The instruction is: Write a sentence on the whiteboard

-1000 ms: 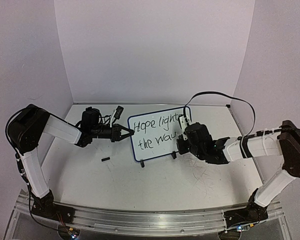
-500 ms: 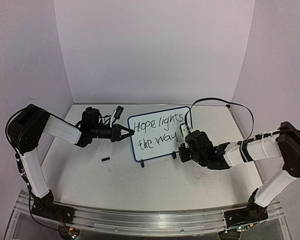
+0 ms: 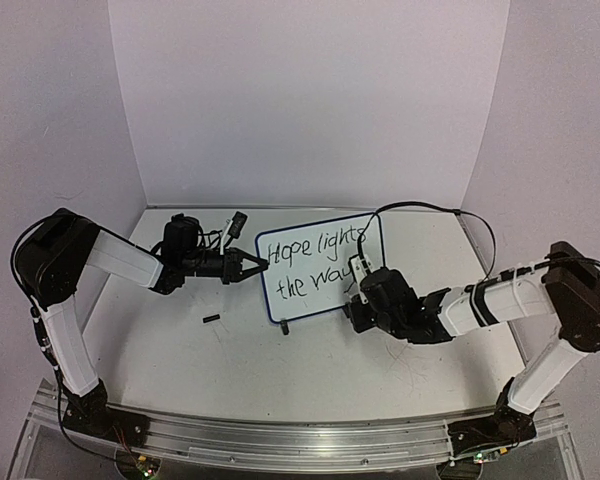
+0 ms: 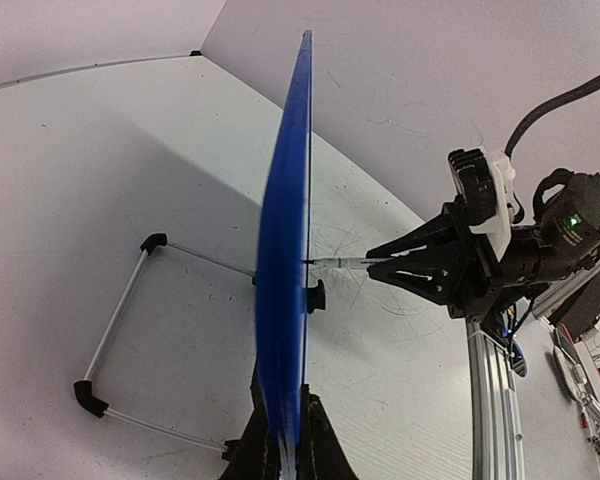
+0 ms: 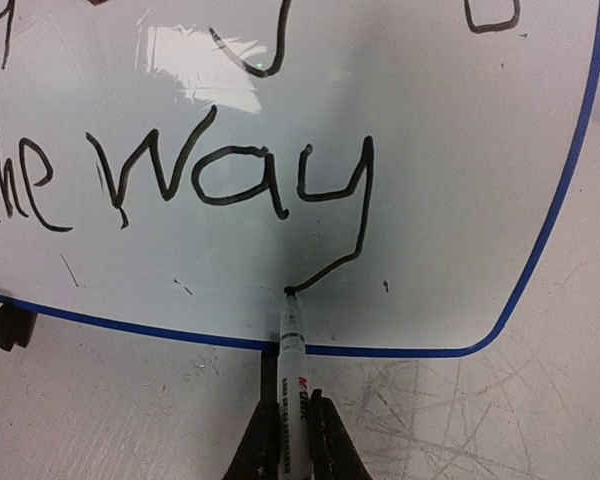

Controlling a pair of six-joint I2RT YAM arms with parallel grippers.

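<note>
The whiteboard (image 3: 315, 262) stands tilted on its wire stand, blue-rimmed, reading "Hope lights the way". My left gripper (image 3: 258, 265) is shut on its left edge; in the left wrist view the board (image 4: 283, 300) is edge-on between the jaws of that gripper (image 4: 288, 440). My right gripper (image 3: 352, 300) is shut on a white marker (image 5: 292, 365). The marker's tip touches the board (image 5: 430, 200) at the end of the tail of the "y", just above the bottom rim. The right gripper (image 5: 291, 440) sits below the board's lower edge. The marker also shows in the left wrist view (image 4: 340, 262).
A small black marker cap (image 3: 211, 320) lies on the scuffed white tabletop (image 3: 280, 370), left of the board. The wire stand (image 4: 120, 330) reaches out behind the board. White walls enclose the back and sides.
My right gripper has moved down and left along the board with the marker, finishing "way" with the y's tail. The left gripper and the board have not moved.
</note>
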